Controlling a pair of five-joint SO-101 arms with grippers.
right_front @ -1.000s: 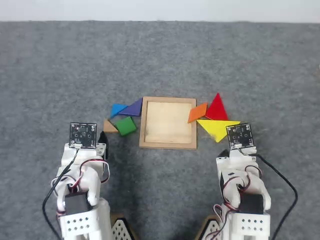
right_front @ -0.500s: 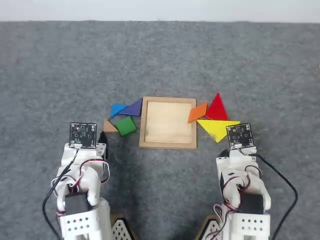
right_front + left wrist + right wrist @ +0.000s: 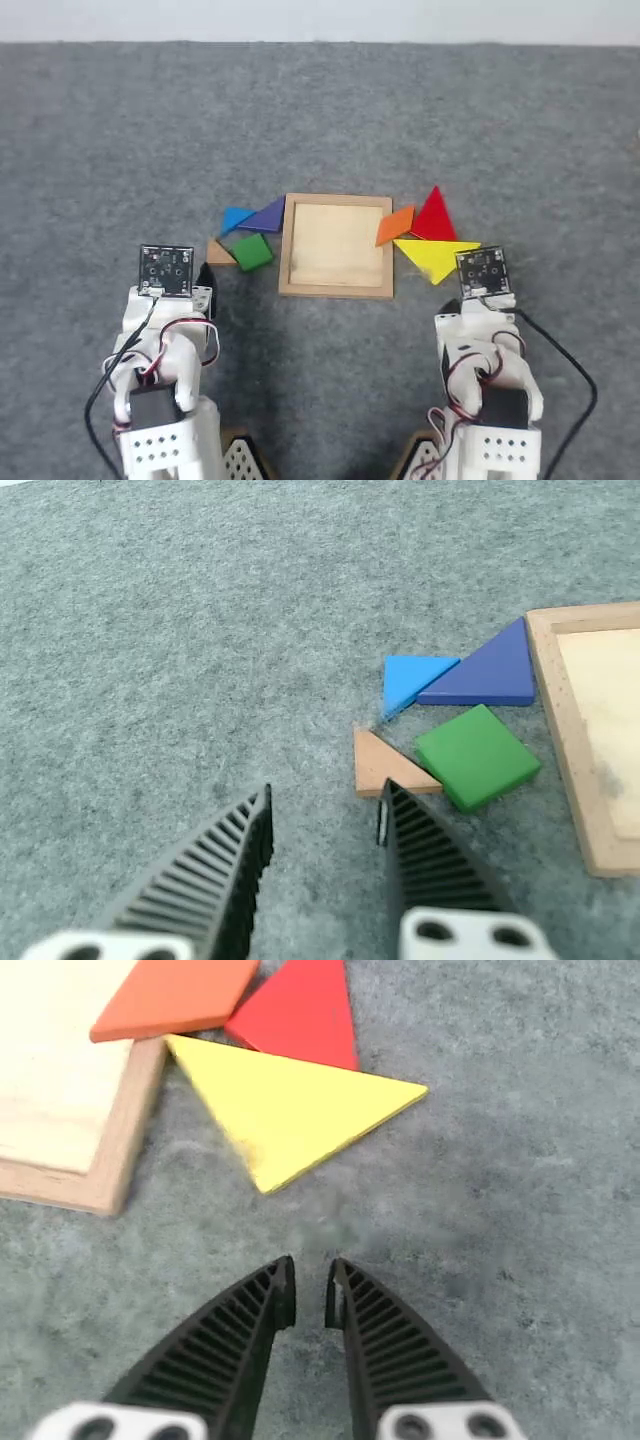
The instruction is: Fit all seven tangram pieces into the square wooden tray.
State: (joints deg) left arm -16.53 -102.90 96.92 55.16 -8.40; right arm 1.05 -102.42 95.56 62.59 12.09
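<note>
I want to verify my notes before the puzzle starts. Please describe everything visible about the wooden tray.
The tray is square, of pale wood, with a raised rim around a flat sunken floor. It lies flat on the grey mat. An orange piece rests across its right rim near the far corner; a purple triangle seems to touch its far left corner. No piece is fitted inside.

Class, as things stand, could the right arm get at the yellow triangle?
Probably yes. The right gripper sits just short of the yellow triangle, with bare grey mat between them and nothing on top of the triangle.
</note>
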